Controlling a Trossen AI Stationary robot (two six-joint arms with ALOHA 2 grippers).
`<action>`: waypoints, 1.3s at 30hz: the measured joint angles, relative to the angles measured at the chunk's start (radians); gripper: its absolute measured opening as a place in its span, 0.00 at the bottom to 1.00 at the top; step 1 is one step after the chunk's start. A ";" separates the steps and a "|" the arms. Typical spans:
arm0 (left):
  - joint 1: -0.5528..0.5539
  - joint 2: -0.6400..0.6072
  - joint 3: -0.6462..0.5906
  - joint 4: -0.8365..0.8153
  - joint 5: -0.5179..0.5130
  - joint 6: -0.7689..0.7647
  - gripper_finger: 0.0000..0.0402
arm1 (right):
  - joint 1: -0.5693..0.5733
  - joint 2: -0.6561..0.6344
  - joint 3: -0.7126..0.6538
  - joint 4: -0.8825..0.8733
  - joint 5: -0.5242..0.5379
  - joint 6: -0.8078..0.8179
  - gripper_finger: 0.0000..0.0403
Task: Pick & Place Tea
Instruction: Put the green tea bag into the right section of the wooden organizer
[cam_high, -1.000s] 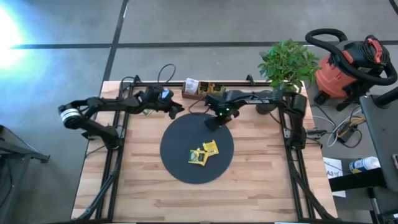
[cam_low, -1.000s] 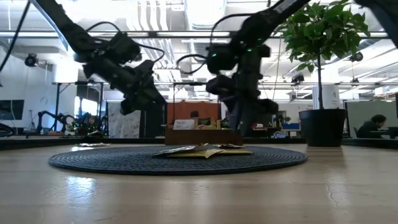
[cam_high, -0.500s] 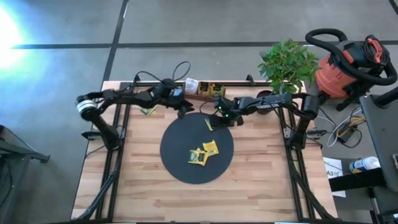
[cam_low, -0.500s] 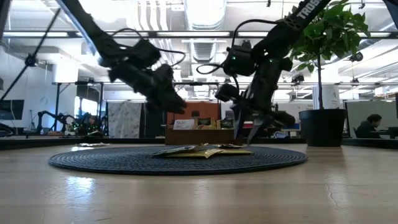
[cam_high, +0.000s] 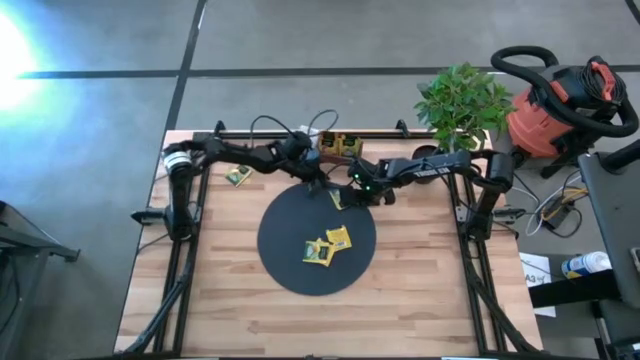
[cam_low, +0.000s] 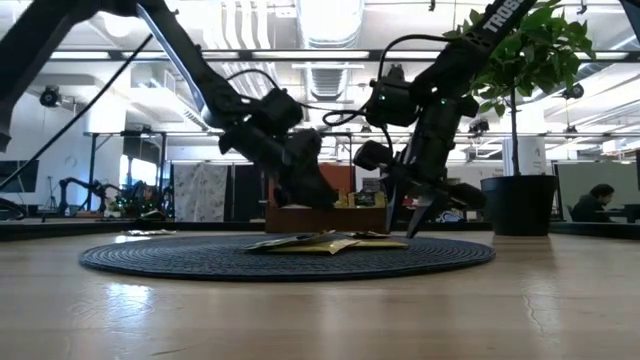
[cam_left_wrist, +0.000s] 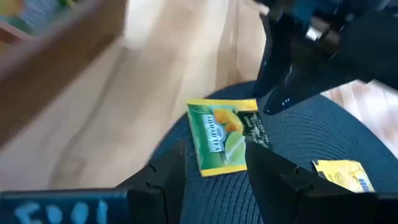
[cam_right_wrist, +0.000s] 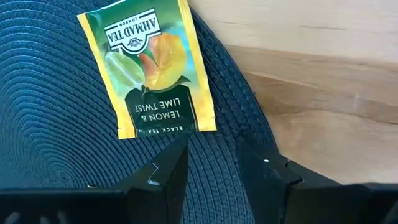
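Lemon and lime tea packet laid flat on the black mat's far edge.
The packet (cam_right_wrist: 149, 68) is flanked by the left gripper (cam_left_wrist: 214, 177) and right gripper (cam_right_wrist: 208, 165), both seen parted and empty.

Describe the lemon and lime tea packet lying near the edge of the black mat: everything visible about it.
The lemon and lime tea packet is a flat, glossy, foil-like square sachet, yellow-edged with a green panel, printed fruit and the words AHMAD TEA, LEMON & LIME TWIST, BLACK TEA. It lies flat and sealed on the woven black mat, near the rim by the bare wooden table. Nothing grips it: the right gripper and left gripper hover over it, both open.
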 joint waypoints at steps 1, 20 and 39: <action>-0.005 0.012 0.003 0.001 0.006 0.000 0.39 | 0.000 0.000 0.000 0.013 0.004 0.000 0.34; -0.042 0.111 0.015 0.004 0.008 0.001 0.39 | -0.009 0.044 0.011 0.137 0.030 -0.005 0.34; -0.044 0.108 0.036 -0.012 -0.007 -0.058 0.39 | -0.012 0.045 0.073 0.166 0.027 -0.126 0.17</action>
